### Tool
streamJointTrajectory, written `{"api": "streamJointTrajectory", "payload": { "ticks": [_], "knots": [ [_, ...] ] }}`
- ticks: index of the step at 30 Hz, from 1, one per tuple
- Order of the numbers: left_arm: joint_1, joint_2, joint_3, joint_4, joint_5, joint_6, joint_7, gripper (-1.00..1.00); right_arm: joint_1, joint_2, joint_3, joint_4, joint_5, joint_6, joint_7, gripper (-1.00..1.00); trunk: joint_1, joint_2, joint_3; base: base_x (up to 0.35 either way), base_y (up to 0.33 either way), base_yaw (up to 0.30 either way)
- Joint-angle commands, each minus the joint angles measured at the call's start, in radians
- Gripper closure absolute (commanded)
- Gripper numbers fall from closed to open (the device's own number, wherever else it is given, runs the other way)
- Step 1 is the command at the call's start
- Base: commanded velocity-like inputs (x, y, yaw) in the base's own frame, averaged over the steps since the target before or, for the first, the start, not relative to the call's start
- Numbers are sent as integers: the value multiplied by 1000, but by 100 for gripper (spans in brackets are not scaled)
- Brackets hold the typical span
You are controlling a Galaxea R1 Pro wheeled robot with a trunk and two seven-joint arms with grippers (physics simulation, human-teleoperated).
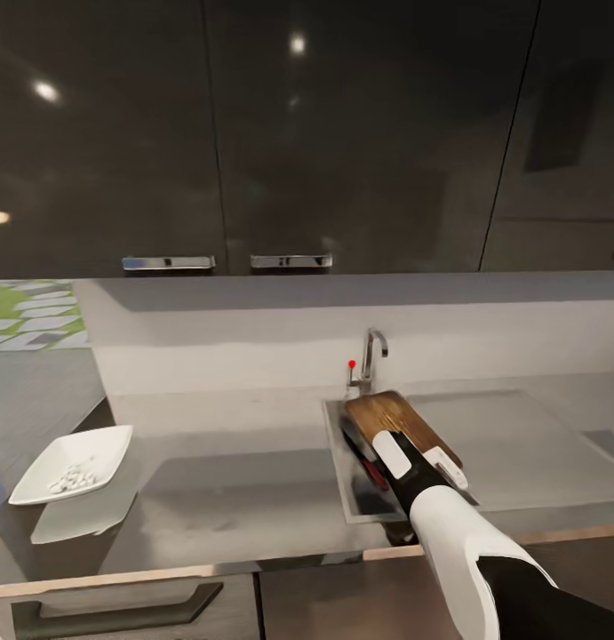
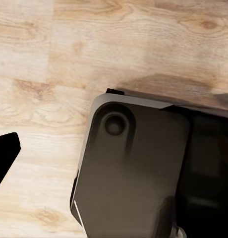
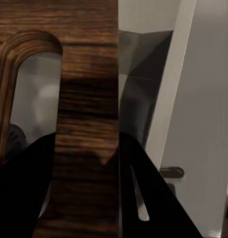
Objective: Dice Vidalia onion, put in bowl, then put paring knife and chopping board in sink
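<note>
Dark glossy cabinets run above a pale backsplash and a long grey worktop point(image 1: 253, 498), and in the head view your right arm reaches over the sink point(image 1: 342, 498) beside the chrome tap point(image 1: 372, 356) with its tiny red knob point(image 1: 352, 364). The right end effector point(image 1: 404, 453) is closed on the chopping board point(image 1: 391, 418), which tilts over the basin with its far end up near the tap and its near end in your grip. A sliver of red just beside the board, low in the basin, looks like the paring knife point(image 1: 375, 476), though it is too hidden to be sure. Well apart on the left, the white bowl point(image 1: 102, 444) sits on the worktop holding the diced onion point(image 1: 71, 480).

The left wrist view looks down on pale wood-grain floor point(image 2: 94, 49) and a dark rounded panel point(image 2: 139, 173); one black fingertip point(image 2: 5, 153) shows at the edge, so you cannot tell how that end effector stands.

The right wrist view puts the board's streaky grain between the dark fingers point(image 3: 25, 198), with the handle slot point(image 3: 32, 94) close by and the sink wall behind.

Treat the board as stiff, fairly heavy and smooth: gripped at one end it will want to swing, so lower it flat before you let go.
</note>
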Motion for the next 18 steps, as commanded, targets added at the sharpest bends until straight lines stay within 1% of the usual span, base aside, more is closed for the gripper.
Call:
{"api": "streamJointTrajectory", "payload": {
  "ticks": [1, 3, 5, 7, 11, 16, 17, 18],
  "knots": [
    [-1, -1, -7, 4, 1, -4, 1, -100, 0, 0, -2, 0, -6, -6, -1, 100, 0, -1, 0, 2, 1, 184],
    [-1, -2, -7, 4, 1, -4, 1, -100, 0, 0, -2, 2, -26, -6, -2, 100, 0, -1, 0, 1, 0, 242],
    [-1, -2, -7, 4, 1, -4, 1, -100, 0, 0, -1, 3, -62, -6, -1, 100, 0, -1, 0, 0, 0, 272],
    [-1, -2, -7, 4, 1, -4, 1, -100, 0, 0, 0, 3, -73, -6, 0, 100, 0, -1, 0, 0, 0, 280],
    [-1, -3, -7, 4, 1, -4, 1, -100, 0, 0, 0, 3, -79, -7, 2, 100, 0, -1, 0, 0, 0, 254],
    [-1, -3, -7, 4, 1, -4, 1, -100, 0, 0, -2, 4, -85, -36, 1, 100, 0, -1, 0, 0, 0, 42],
    [-1, -3, -7, 3, 1, -4, 1, -100, 0, 0, -2, 5, -89, -41, 1, 100, 0, -1, 0, 0, 0, 5],
    [-1, -3, -7, 2, 1, -4, 1, -100, 0, 0, -6, 7, -106, -49, -1, 100, 0, -1, 0, 0, 0, 2]
  ]
}}
